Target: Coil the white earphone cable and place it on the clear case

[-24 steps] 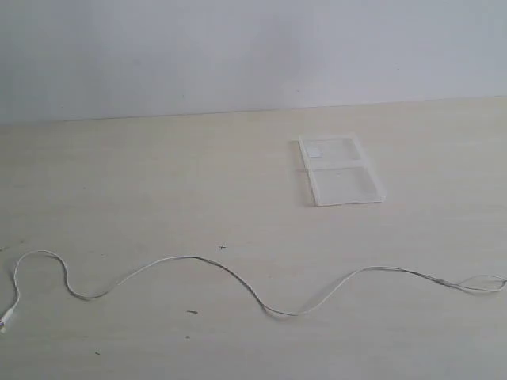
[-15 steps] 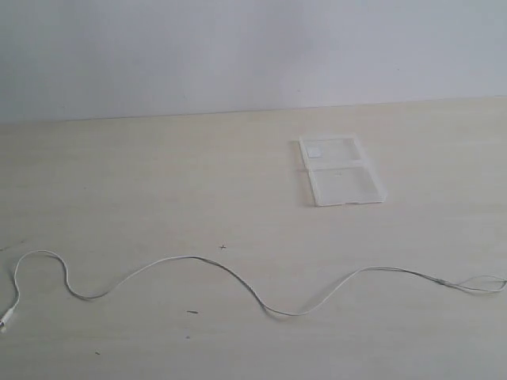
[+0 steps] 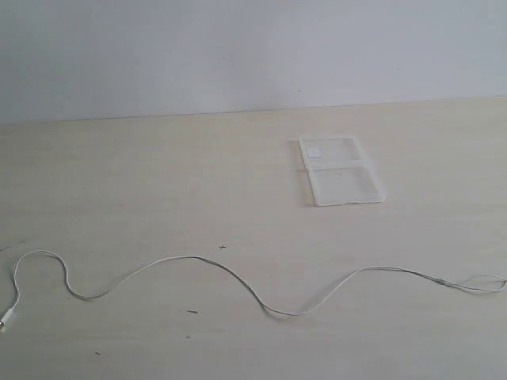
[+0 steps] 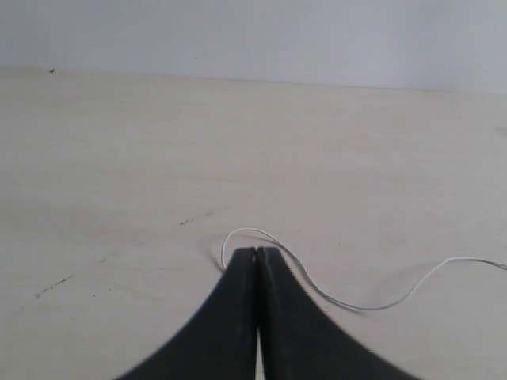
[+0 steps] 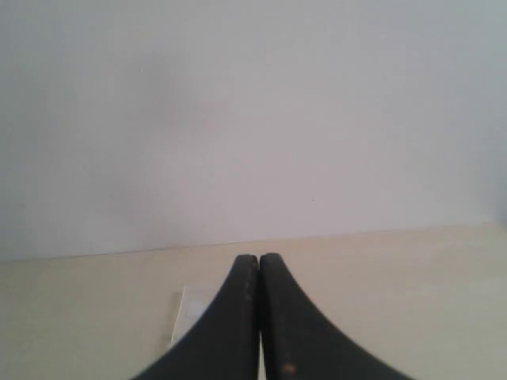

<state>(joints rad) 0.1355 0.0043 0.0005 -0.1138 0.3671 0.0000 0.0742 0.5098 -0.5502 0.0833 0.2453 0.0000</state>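
The white earphone cable [image 3: 238, 279] lies stretched in loose waves across the near part of the pale table, from a plug end at the far left to a split at the far right. The clear case [image 3: 341, 169] rests flat farther back, right of centre, with a small white square in its far left corner. Neither arm shows in the exterior view. In the left wrist view my left gripper [image 4: 257, 252] is shut and empty, with a loop of the cable [image 4: 333, 293] curving just beyond its tips. My right gripper [image 5: 258, 258] is shut and empty, and a corner of the case [image 5: 190, 313] peeks out beside its fingers.
A plain wall stands behind the table's far edge [image 3: 253, 111]. A few small dark specks [image 3: 223, 246] mark the tabletop near the cable.
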